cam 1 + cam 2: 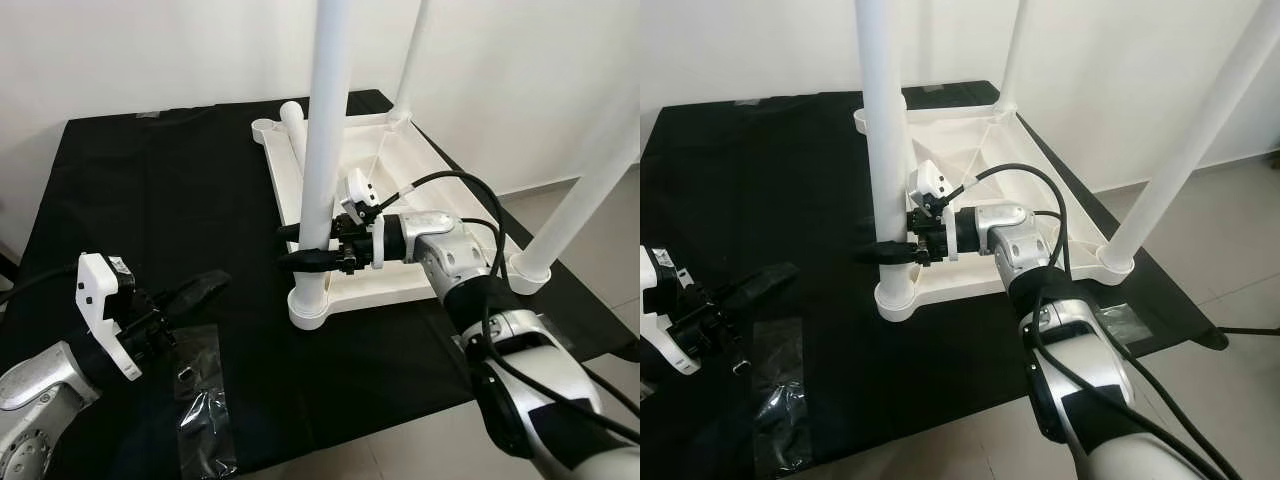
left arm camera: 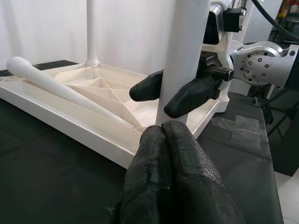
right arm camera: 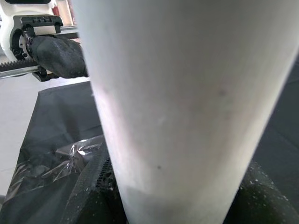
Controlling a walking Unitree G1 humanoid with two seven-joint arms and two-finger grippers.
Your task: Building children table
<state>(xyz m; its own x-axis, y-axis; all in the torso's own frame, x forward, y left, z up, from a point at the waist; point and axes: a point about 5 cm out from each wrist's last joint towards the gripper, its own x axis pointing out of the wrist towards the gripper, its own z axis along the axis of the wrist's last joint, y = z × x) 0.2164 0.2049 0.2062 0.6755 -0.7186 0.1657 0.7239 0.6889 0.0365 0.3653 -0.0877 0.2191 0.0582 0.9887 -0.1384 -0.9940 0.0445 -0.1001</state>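
A white children's table top (image 1: 400,288) lies upside down on a black cloth, with three white legs standing up from its corners. My right gripper (image 1: 292,246) is shut on the near-left leg (image 1: 325,130), just above its socket, one black finger on each side. That leg looms large in the right wrist view (image 3: 187,93). A loose leg (image 1: 297,135) lies along the top's far-left rim. My left gripper (image 1: 205,285) is shut on nothing, high over the cloth to the left, pointing at the held leg (image 2: 187,46).
A clear plastic bag (image 1: 200,400) lies on the cloth under my left arm. The far leg (image 1: 410,60) and the near-right leg (image 1: 585,190) rise high. The cloth's edge drops to grey floor (image 1: 610,260) at the right.
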